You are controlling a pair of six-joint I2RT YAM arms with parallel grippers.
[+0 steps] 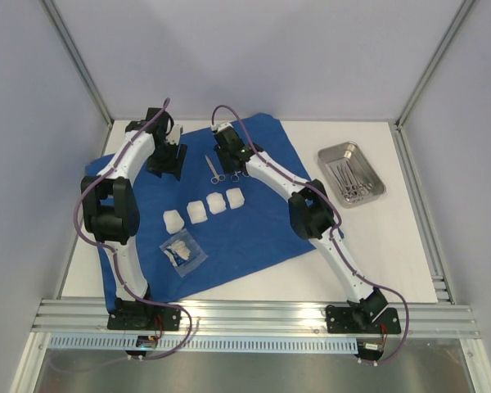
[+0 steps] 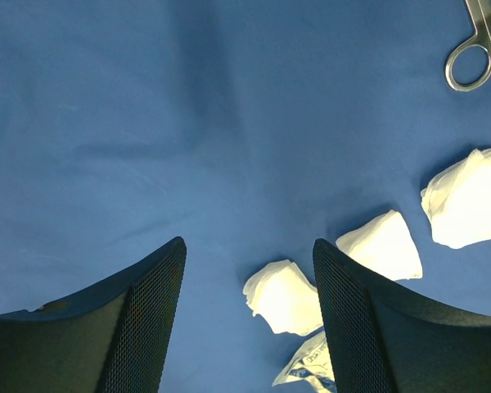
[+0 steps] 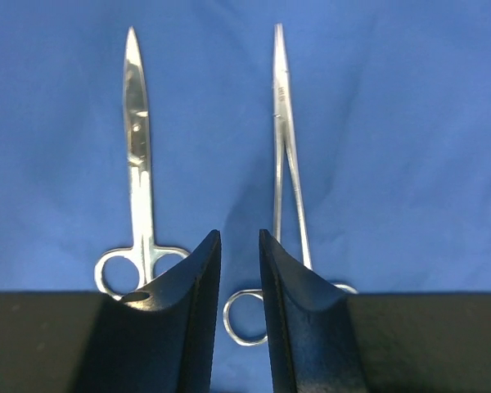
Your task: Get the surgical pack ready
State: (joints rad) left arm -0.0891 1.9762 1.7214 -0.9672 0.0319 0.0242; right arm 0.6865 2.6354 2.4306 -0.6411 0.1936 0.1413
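Note:
The royal-blue drape (image 1: 254,221) lies spread flat on the table. Silver scissors (image 1: 210,168) and a second scissor-like instrument (image 1: 238,173) lie side by side on its far part. Several white gauze squares (image 1: 206,208) sit in a row at its middle. My right gripper (image 1: 232,162) hovers over the instrument handles, jaws a narrow gap apart and empty; its wrist view shows the scissors (image 3: 137,164) left and the thin instrument (image 3: 285,147) right of the gripper (image 3: 238,236). My left gripper (image 1: 168,166) is open and empty (image 2: 248,243) over bare drape, gauze (image 2: 286,296) beside it.
A steel tray (image 1: 334,155) holding more instruments stands off the drape at the right. A clear plastic packet (image 1: 182,252) lies on the drape's near left part, also showing in the left wrist view (image 2: 309,366). Aluminium frame posts and rails border the table.

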